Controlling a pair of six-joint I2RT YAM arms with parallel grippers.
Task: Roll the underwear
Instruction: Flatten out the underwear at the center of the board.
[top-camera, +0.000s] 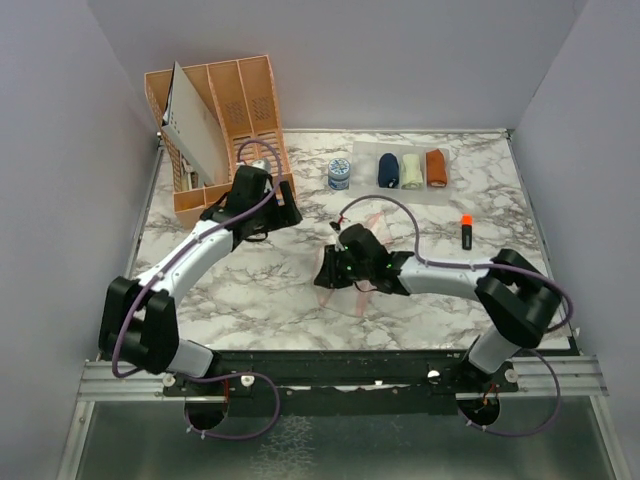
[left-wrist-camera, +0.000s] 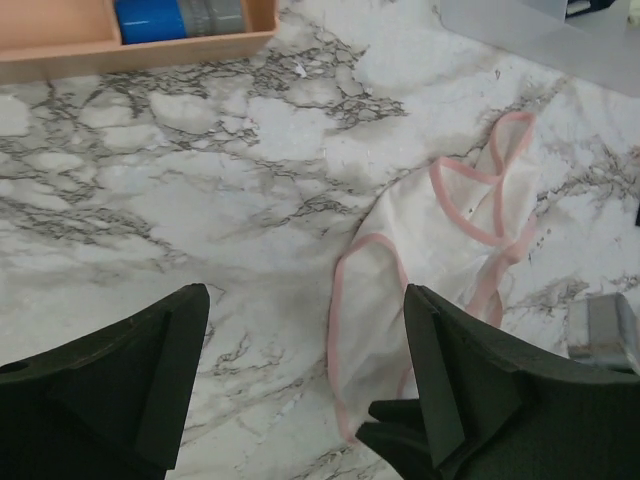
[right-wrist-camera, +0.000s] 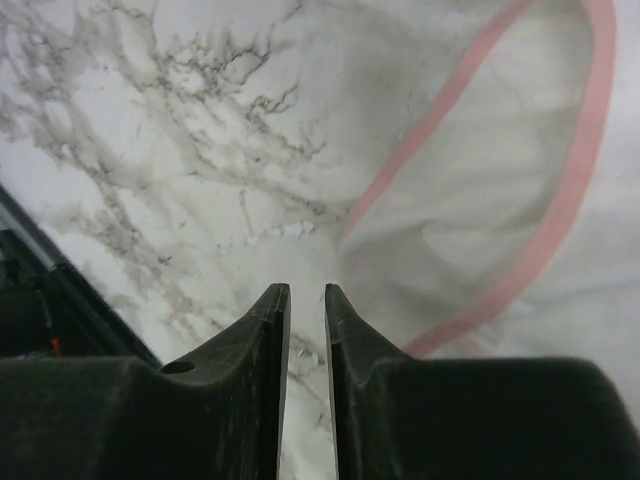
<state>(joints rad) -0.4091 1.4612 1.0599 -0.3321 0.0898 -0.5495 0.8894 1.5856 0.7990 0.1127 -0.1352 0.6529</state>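
Rolling is done for navy brief; pink brief is seen flat, unrolled. Left gripper is spread, empty; right gripper is nearly closed, nothing seen held.

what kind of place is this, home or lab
Likely a lab test cell, not a home: plain grey walls enclose a marble-patterned table, and a metal rail runs along its near edge.

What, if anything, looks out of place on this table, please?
The pink-edged underwear lies loose and rumpled mid-table, unrolled, while the navy roll, cream roll and rust-orange roll sit in a neat row at the back. An orange-capped marker lies alone near the right side.
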